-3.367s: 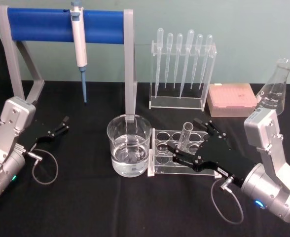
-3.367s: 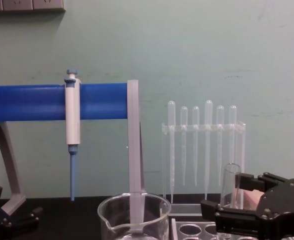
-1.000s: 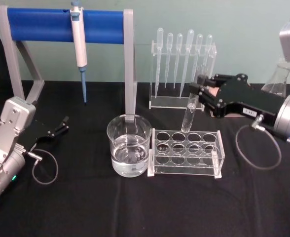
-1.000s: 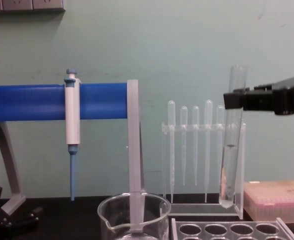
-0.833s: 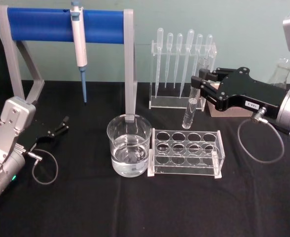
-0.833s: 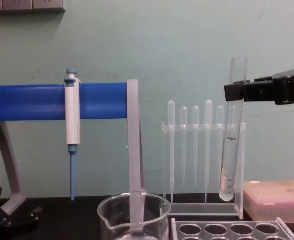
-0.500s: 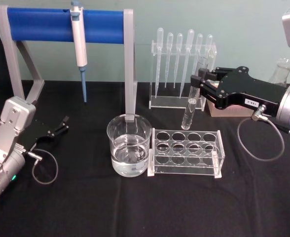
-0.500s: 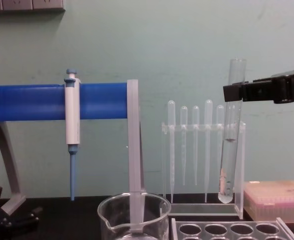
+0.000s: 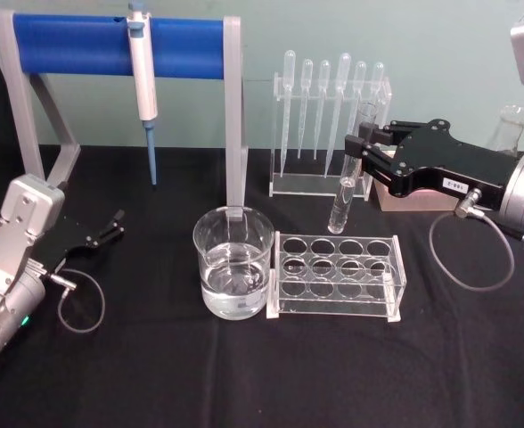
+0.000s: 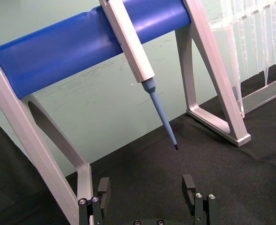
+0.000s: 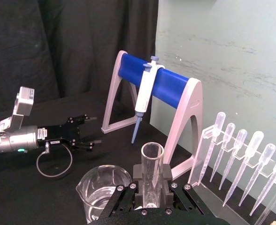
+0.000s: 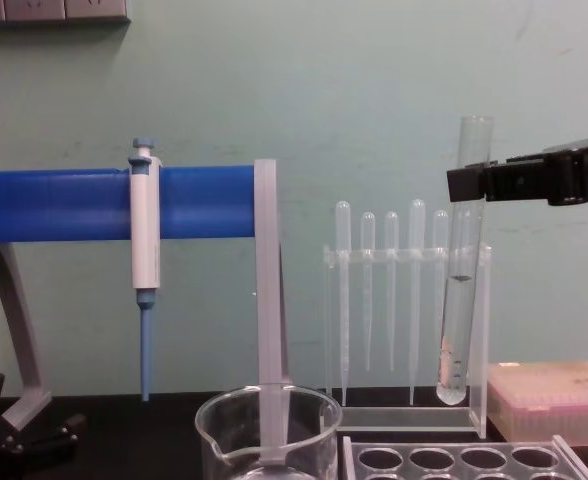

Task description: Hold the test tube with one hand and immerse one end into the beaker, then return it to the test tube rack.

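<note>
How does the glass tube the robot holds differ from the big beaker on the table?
The test tube is thin and tall; the beaker is wide and squat, with a pouring spout. The test tube hangs in the air, gripped near its top by the right hand above the rack; the beaker stands on the table beside the rack. Both are clear glass, upright and open-topped. The left hand lies open, idle, far left.
</note>
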You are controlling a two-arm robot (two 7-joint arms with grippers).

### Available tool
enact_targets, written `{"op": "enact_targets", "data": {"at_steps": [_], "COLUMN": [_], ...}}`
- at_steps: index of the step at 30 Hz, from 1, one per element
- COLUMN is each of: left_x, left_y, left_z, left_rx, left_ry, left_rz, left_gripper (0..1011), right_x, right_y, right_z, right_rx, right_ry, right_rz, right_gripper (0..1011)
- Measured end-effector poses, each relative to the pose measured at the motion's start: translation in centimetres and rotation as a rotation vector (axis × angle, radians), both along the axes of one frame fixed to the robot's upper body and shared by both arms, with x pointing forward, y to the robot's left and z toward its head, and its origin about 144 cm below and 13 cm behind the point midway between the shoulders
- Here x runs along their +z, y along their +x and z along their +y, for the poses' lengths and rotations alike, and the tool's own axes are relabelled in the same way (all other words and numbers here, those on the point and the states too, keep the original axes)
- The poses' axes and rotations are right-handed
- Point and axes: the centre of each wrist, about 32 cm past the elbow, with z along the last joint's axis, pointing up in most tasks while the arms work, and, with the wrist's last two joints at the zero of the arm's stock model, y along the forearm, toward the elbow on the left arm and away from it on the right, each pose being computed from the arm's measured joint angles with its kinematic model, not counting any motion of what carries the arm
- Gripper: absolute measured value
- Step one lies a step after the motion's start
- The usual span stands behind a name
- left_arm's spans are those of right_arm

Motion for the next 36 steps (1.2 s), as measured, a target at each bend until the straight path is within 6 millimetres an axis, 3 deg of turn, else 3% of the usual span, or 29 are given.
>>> {"op": "enact_targets", "data": {"at_steps": [36], "left_x": [0.00], "left_y": [0.00], "left_z": [0.00], "left_rx": [0.000], "left_ry": [0.000], "left_rz": [0.000], "left_gripper": [1000], "right_x": [0.02], "right_y": [-0.02], "right_z": [0.00], "right_rx": [-0.001], "right_ry": [-0.001], "right_rz": [-0.003], "right_gripper": [234]}}
